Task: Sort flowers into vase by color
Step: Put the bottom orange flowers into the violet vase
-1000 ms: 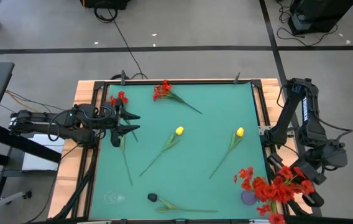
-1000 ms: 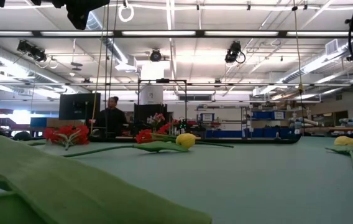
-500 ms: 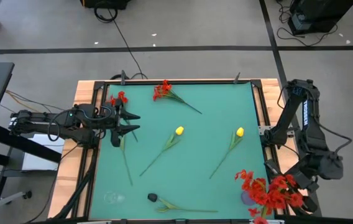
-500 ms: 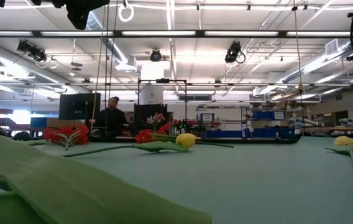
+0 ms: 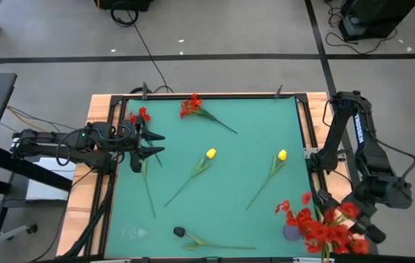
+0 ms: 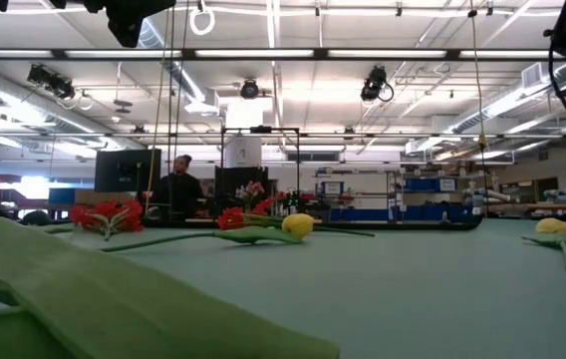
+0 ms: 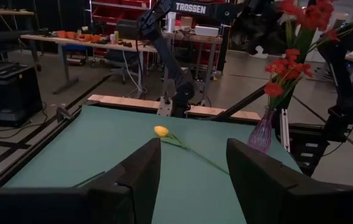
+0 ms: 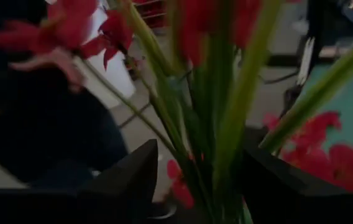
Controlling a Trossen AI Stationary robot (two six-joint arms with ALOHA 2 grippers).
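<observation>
The right pincer [image 5: 361, 232], letting go of a red spray's [image 5: 323, 223] stems over the vase [image 5: 292, 232] at the desk's [image 5: 222, 197] near right corner, could tip that vase or miss its neck; the left pincer [image 5: 153, 144] waits released at the left edge.

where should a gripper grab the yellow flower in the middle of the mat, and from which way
Grip the yellow flower at mid-stem, from straight above with fingers across the stem. It lies flat on the green mat, its thin stem running diagonally from the head toward the mat's near-left; the bare midsection keeps the fingers off the bloom.
</observation>
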